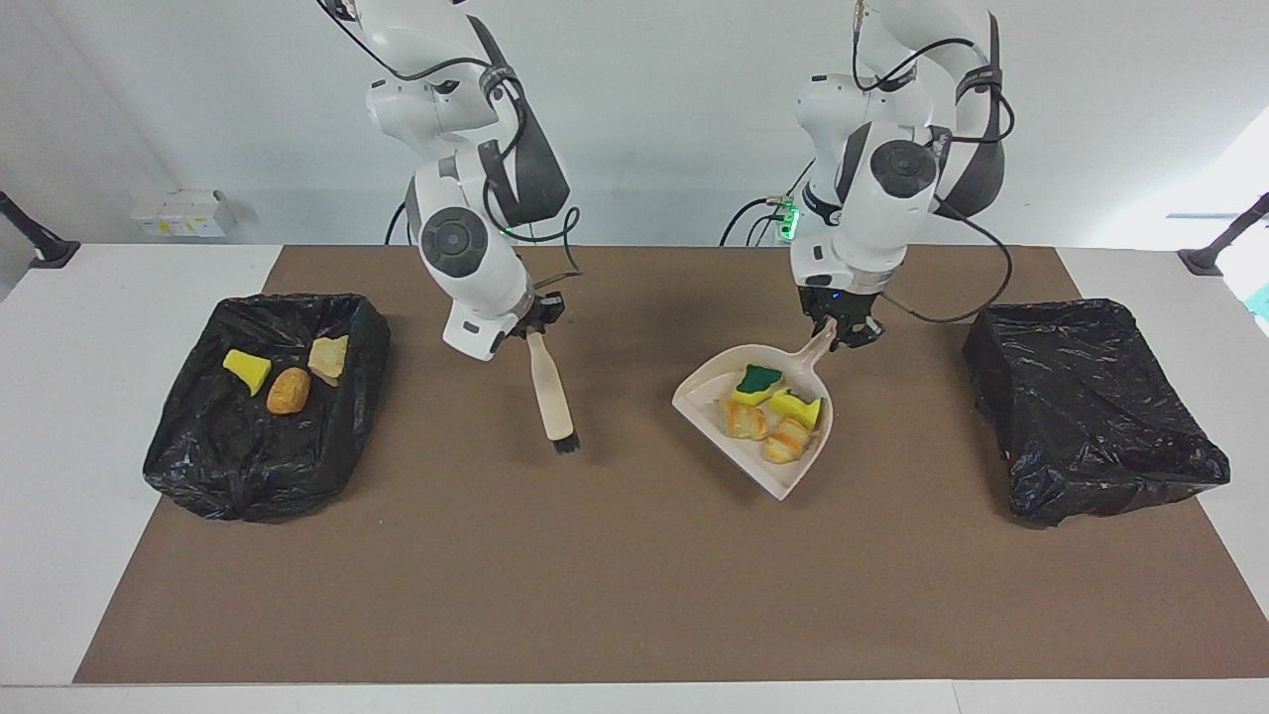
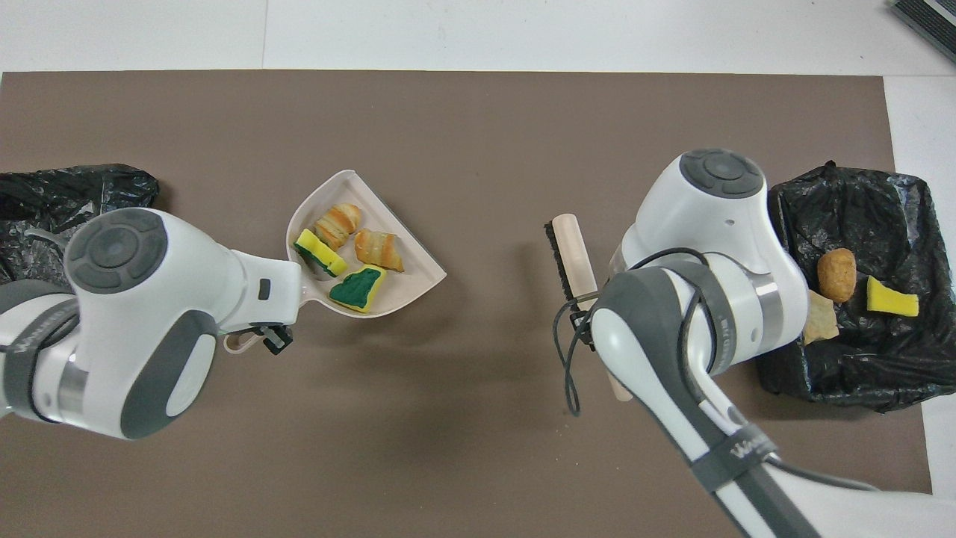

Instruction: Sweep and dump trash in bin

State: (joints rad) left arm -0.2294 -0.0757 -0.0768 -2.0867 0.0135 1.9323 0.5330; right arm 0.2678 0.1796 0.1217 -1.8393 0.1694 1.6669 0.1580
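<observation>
The left pincer is clamped on the handle of the beige dustpan, which it holds raised over the brown mat on the counter, between the middle of the mat and the black-lined bin at the left arm's end. The trash rides in the pan just below and in front of that pincer: a green-topped sponge piece, a yellow sponge wedge and two orange-tan bread-like chunks and. In the overhead view the same scraps sit in the pan's bowl, close beside the left arm's wrist.

The right pincer is closed on the top of the beige handle of the brush, which hangs with its black bristles pointing down toward the mat, well apart from the dustpan. The other black-lined bin, at the right arm's end, holds a yellow wedge, a brown bread-like lump and a pale tan chunk.
</observation>
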